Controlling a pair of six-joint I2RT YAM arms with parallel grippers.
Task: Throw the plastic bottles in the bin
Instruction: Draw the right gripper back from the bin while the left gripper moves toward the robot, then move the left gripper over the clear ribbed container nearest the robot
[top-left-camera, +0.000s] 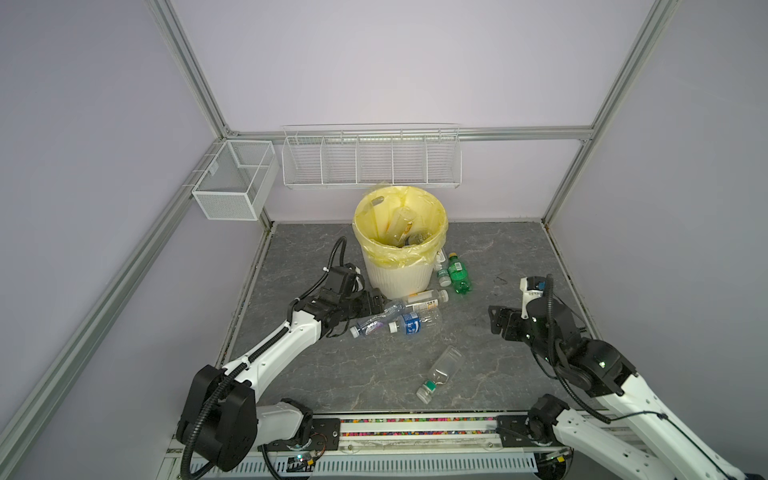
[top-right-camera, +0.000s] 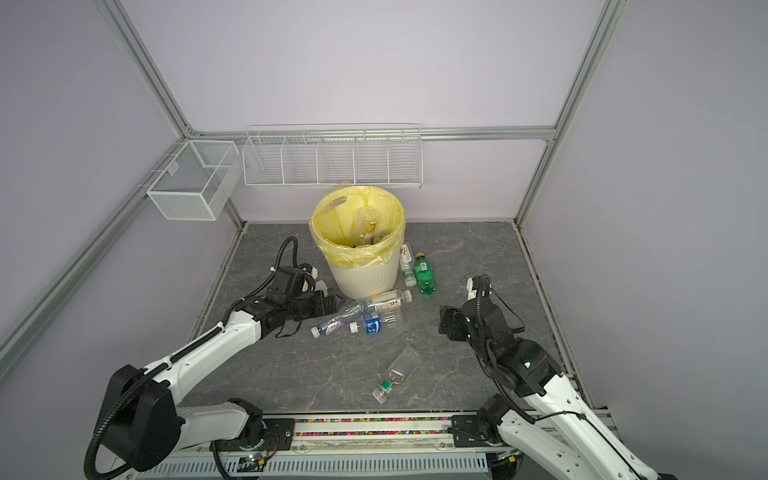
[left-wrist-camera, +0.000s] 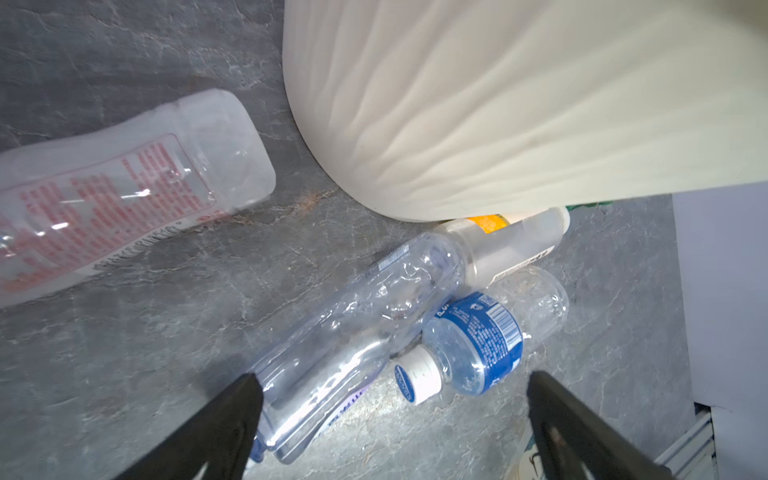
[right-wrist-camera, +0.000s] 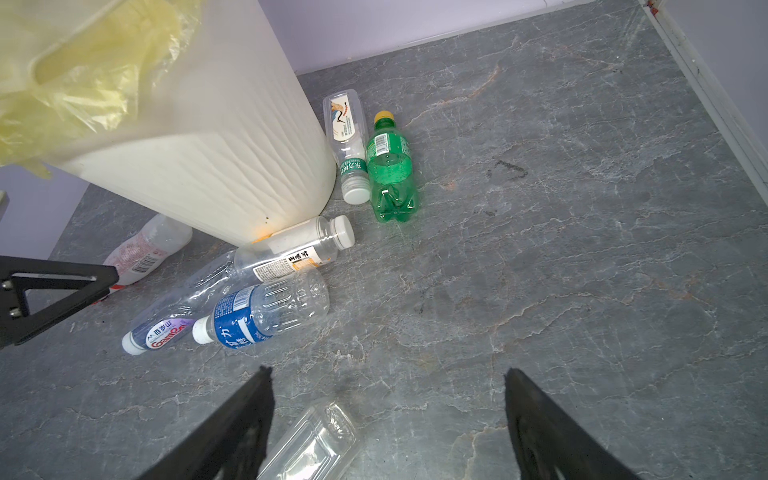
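My left gripper (left-wrist-camera: 395, 376) is wide and empty, so I should close gently on the crushed clear bottle (left-wrist-camera: 353, 328) near the bin (left-wrist-camera: 478, 104) (avoiding the blue-labelled bottle (left-wrist-camera: 478, 336)).

Both top views look down; wrist cameras (close) face bin (left-wrist-camera: 457, 104).

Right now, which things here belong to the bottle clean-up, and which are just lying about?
For the job: bin, green bottle, blue-label bottle, crushed clear bottle, orange-label bottle, square clear bottle, red-print bottle, white-capped bottle beside the green one.
Just there: wire rack, mesh basket.
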